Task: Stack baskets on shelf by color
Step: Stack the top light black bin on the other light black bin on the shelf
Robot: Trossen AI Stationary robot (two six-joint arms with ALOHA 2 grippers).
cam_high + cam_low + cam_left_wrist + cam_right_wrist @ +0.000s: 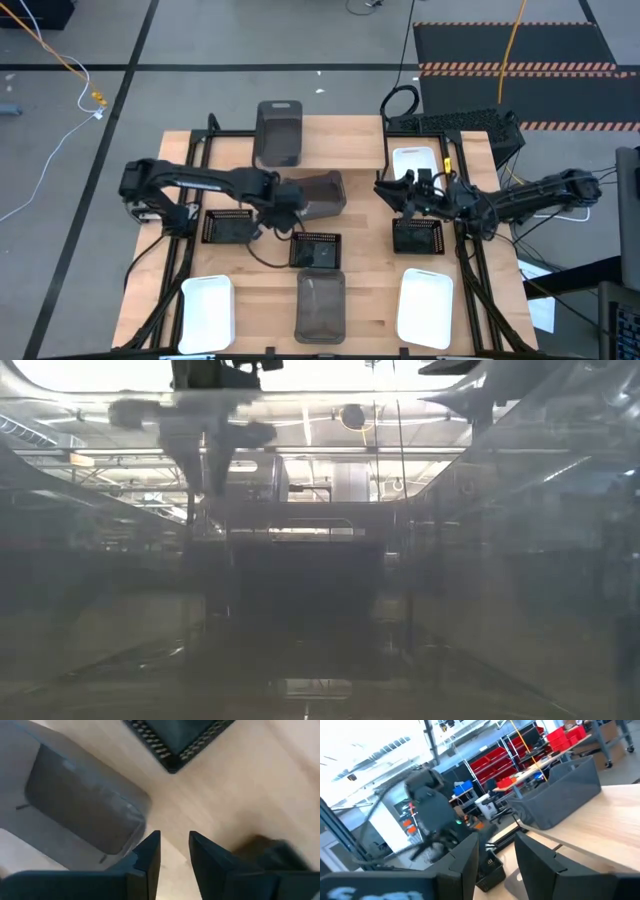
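Two arms mid-worktop | left gripper [285, 200] jaws slightly spread, empty, beside grey basket [320, 192] | right gripper [392, 190] jaws parted, empty | straddle rim squarely before pinching.

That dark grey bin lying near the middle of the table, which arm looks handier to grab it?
The left. Its gripper hovers right beside the dark grey bin, fingers slightly apart and empty. The right gripper sits farther off, between a white bin and a black mesh tray.

two dark jointed arms, black cables along links; flat black wedge-shaped fingers [148, 862].
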